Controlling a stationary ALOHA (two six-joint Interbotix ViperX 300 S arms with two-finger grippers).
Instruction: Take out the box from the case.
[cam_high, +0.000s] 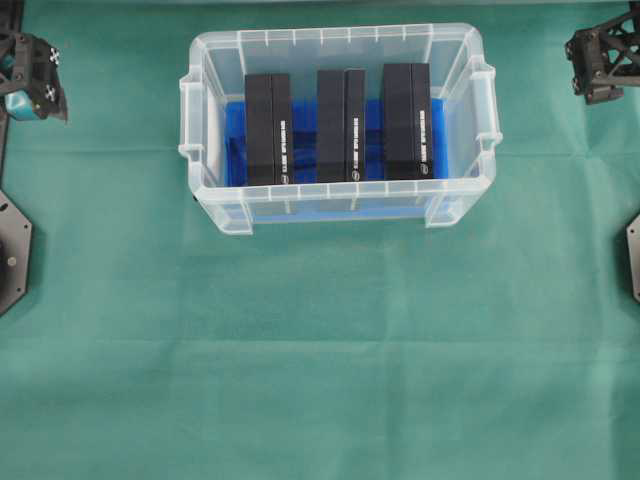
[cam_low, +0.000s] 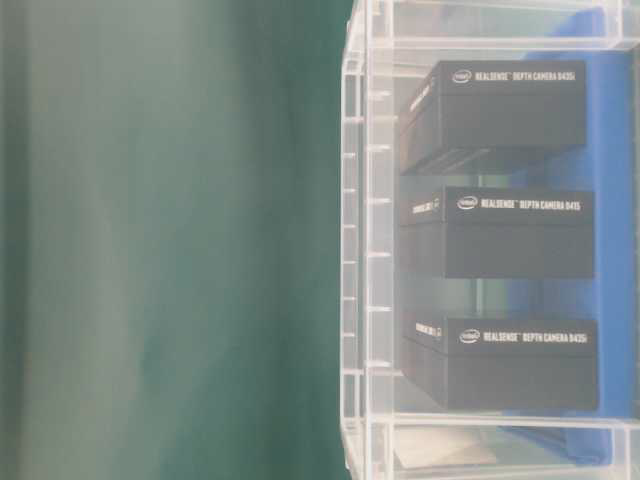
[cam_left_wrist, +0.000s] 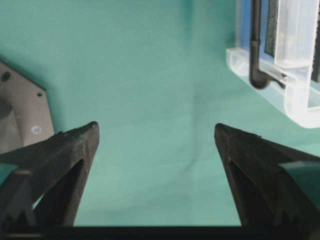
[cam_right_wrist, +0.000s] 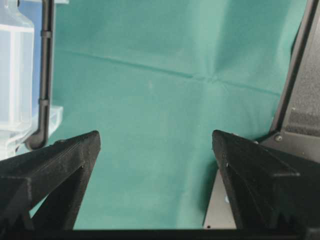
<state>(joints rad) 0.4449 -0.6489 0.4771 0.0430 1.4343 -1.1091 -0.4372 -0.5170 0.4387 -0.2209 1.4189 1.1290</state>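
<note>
The case (cam_high: 335, 36), a clear plastic bin with a blue floor, stands at the back middle of the green cloth. Three black boxes stand side by side in it: left (cam_high: 267, 128), middle (cam_high: 341, 125) and right (cam_high: 406, 120). In the table-level view the boxes (cam_low: 505, 232) show white lettering behind the case wall (cam_low: 360, 250). My left gripper (cam_left_wrist: 156, 127) is open over bare cloth, well left of the case corner (cam_left_wrist: 295, 107). My right gripper (cam_right_wrist: 155, 134) is open too, right of the case side (cam_right_wrist: 15, 75). Overhead, the left gripper (cam_high: 30, 75) and right gripper (cam_high: 605, 60) sit at the far corners.
Green cloth (cam_high: 320, 360) covers the whole table. A grey arm base plate lies at the left edge (cam_high: 12, 250) and another at the right edge (cam_high: 633, 255). The right arm's dark base (cam_right_wrist: 300, 100) stands close beside its gripper.
</note>
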